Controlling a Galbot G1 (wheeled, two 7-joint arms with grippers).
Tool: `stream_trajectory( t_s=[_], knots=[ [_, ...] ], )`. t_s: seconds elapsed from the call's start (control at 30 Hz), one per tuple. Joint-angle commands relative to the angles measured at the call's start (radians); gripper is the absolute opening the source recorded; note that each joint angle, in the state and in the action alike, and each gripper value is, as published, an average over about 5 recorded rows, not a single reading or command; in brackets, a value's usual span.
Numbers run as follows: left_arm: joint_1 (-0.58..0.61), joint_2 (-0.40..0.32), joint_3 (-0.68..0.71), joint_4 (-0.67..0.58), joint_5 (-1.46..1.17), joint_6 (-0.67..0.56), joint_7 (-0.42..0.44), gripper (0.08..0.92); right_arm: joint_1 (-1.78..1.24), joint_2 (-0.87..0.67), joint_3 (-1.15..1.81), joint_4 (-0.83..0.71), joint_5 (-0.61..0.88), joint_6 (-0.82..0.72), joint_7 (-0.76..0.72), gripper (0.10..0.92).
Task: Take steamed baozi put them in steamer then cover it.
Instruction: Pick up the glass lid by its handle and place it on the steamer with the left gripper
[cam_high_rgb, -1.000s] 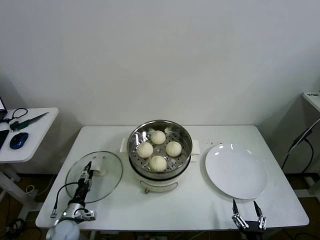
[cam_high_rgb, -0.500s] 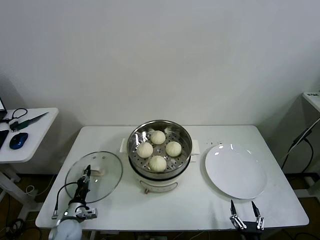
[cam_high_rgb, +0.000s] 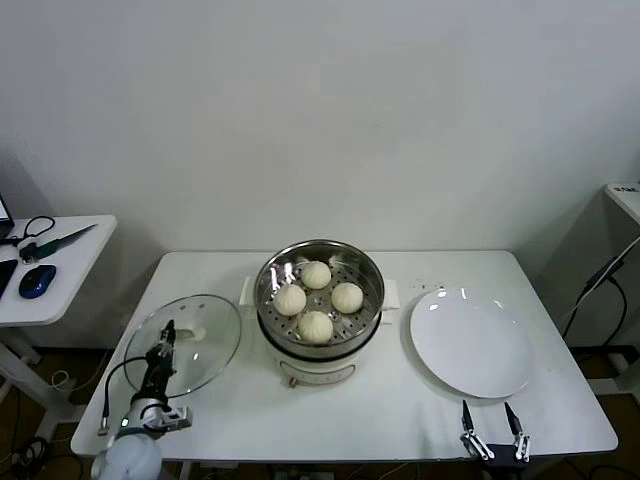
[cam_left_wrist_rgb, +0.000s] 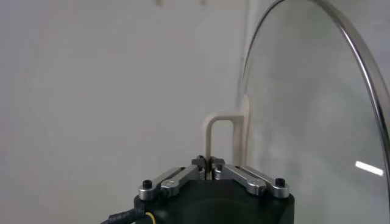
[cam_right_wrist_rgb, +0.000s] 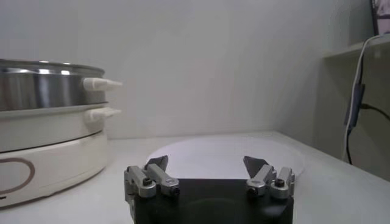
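Several cream-white baozi (cam_high_rgb: 316, 297) lie on the perforated tray of the steel steamer (cam_high_rgb: 275, 312), which stands on its cream base at the table's middle. The steamer also shows in the right wrist view (cam_right_wrist_rgb: 49, 131). The clear glass cover (cam_high_rgb: 210, 345) hangs tilted above the table's left side. My left gripper (cam_high_rgb: 168, 331) is shut on the cover's cream handle (cam_left_wrist_rgb: 220, 134), and the cover's metal rim (cam_left_wrist_rgb: 359, 64) curves past it. My right gripper (cam_high_rgb: 490, 421) is open and empty at the table's front right edge, in front of the white plate (cam_high_rgb: 470, 342).
The flat white plate lies right of the steamer and also shows in the right wrist view (cam_right_wrist_rgb: 225, 152). A side table (cam_high_rgb: 60, 270) with a mouse and cables stands at the far left. A white wall rises behind the table.
My left gripper has lifted the cover off the table and tilted it up, moving slightly left. The right gripper has barely shifted.
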Motion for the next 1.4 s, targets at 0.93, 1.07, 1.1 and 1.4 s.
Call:
stream_trajectory(
  t_s=[0.93, 1.07, 1.1, 1.4],
  knots=[
    [-0.28, -0.061, 0.612, -0.593, 0.356, 0.664, 0.614, 0.132, -0.019, -0.008, 0.022, 0.08, -0.138, -0.089, 0.071, 0.823],
    [-0.298, -0.167, 0.672, -0.536, 0.423, 0.665, 0.617, 0.132, -0.02, -0.015, 0.025, 0.081, -0.13, -0.081, 0.073, 0.823],
    [-0.301, -0.191, 0.684, -0.521, 0.433, 0.665, 0.616, 0.132, -0.021, -0.018, 0.025, 0.079, -0.127, -0.079, 0.074, 0.823],
    [-0.334, -0.333, 0.732, -0.361, 0.463, 0.664, 0.57, 0.132, -0.026, -0.028, 0.025, 0.072, -0.102, -0.06, 0.082, 0.823]
  ],
)
